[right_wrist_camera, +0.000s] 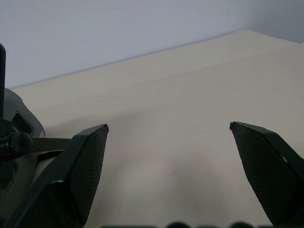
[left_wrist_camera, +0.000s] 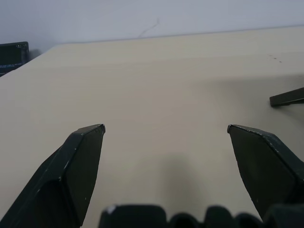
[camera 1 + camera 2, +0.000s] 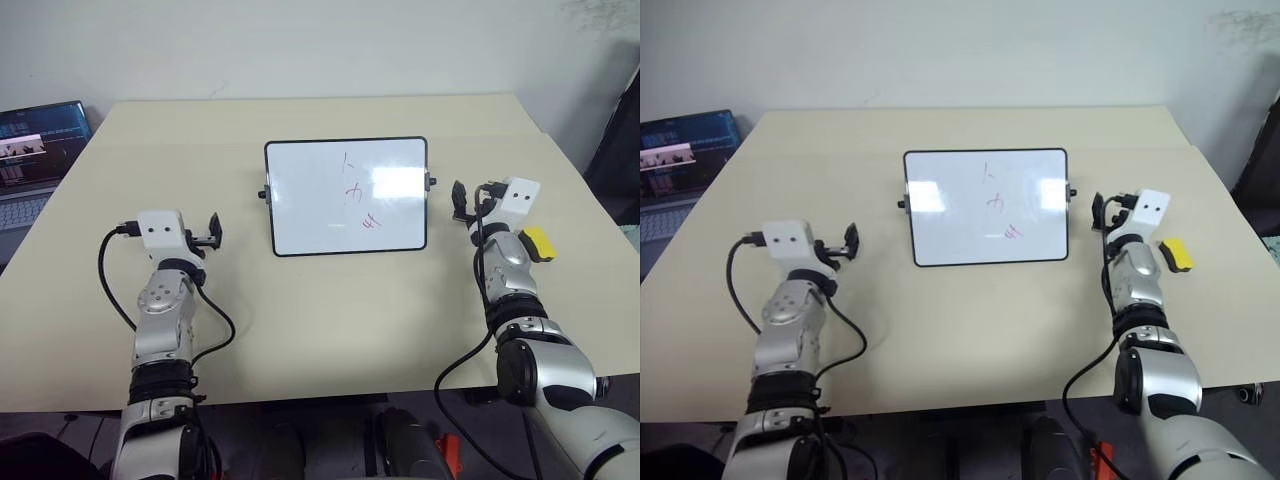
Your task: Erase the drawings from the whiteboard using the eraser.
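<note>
Still before the pickup: right gripper (image 1: pixel 168 127) spread wide, empty; left gripper (image 2: pixel 166 128) also wide, empty. Eraser (image 3: pixel 1177 253) just right of it, drawings (image 3: pixel 996 203) untouched on whiteboard (image 3: pixel 940 240). Next, probably: reach right, close on eraser.

The whiteboard (image 3: pixel 940 225) has a glossy white face that throws back bright glare patches, inside a thin black frame – plastic by the look of it. The table (image 3: pixel 970 320) is smooth, matt and beige, like laminate. The eraser (image 3: pixel 1177 253) looks a bright yellow. The right gripper (image 1: pixel 168 130) has matt black fingers (image 1: pixel 83 166) with finely textured pads – those of the left gripper (image 2: pixel 166 128) look smoother.
</note>
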### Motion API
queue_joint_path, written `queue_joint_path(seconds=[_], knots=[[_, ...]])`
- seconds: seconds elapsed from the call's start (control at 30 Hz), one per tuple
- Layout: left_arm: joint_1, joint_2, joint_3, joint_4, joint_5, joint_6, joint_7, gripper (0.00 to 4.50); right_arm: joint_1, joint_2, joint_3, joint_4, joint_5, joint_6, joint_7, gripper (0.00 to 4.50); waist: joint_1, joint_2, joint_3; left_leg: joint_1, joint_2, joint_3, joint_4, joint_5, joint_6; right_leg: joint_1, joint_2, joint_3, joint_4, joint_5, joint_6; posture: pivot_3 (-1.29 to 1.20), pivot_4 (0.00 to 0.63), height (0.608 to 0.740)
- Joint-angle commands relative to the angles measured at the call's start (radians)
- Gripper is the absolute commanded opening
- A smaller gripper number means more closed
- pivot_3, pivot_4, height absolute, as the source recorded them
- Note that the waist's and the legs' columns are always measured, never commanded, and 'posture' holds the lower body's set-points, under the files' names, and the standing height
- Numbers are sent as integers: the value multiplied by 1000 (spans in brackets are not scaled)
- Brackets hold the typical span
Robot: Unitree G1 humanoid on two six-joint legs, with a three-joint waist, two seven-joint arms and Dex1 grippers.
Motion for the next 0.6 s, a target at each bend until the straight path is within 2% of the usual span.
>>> queue_joint_path(seconds=[0.03, 0.4, 0.6], knots=[[-15, 9, 3, -19, -1, -19, 0, 4500, -23, -15, 1, -31, -5, -14, 2, 4485, 0, 0, 0, 0, 0, 0, 0, 0, 0, 0, 0, 0, 0, 0, 0, 0, 150, 740], [1, 9, 3, -69, -21, 7, -19, 4500, -31, -13, -5, -28, 1, -16, -2, 4485, 0, 0, 0, 0, 0, 0, 0, 0, 0, 0, 0, 0, 0, 0, 0, 0, 150, 740], [-16, 20, -1, -72, -25, 24, -44, 4500, 3, -50, -5, -92, -3, 19, -10, 4485, 0, 0, 0, 0, 0, 0, 0, 0, 0, 0, 0, 0, 0, 0, 0, 0, 150, 740]])
